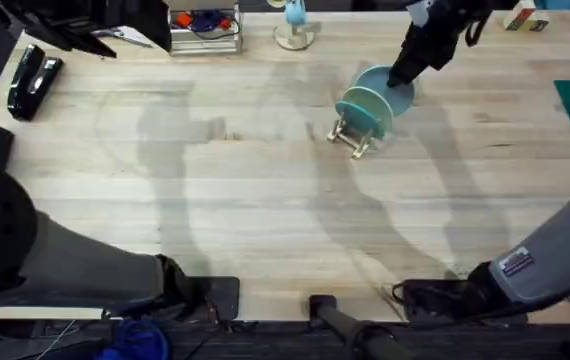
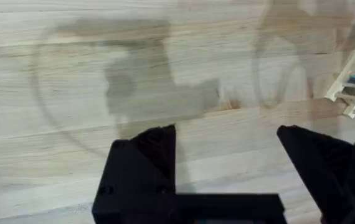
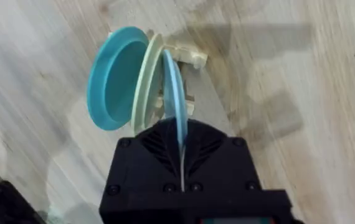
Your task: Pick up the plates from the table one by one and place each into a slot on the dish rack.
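Two plates (image 1: 368, 103) racked, figurine stand (image 1: 294, 36) behind

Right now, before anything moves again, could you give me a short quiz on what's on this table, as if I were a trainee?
1. True or false: the left pincer is holding a plate.
2. The right pincer is shut on: A) a cup, B) the light blue plate, C) nothing.
3. Fill in: the mint-green plate stands on edge in the dish ____.

Key: 1 false, it is open over bare table; 2 B; 3 rack.
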